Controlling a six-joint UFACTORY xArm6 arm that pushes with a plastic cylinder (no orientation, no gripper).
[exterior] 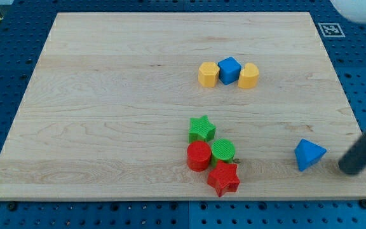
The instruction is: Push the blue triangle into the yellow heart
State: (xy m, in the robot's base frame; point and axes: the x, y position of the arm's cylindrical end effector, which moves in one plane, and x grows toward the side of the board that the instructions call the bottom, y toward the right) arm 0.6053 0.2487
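The rod comes in from the view's right edge, and my tip (pixel 348 169) rests on the worktop (pixel 107 127) near its lower right corner. There is no hand on this arm to be released or clenched; it is a bare rod and grasps nothing.

The blue triangle (pixel 309 154) lies just to the view's left of my tip and slightly above it, close but not touching as far as I can tell. The yellow heart (pixel 248 75) sits well beyond the triangle, up and to the left, at the right end of a short row with a blue cube (pixel 229 70) and a yellow hexagon (pixel 208 74).

So tip, triangle and heart do not quite line up: the heart lies more steeply upward. I judge the tip needs to get lower, under the triangle, before pushing.
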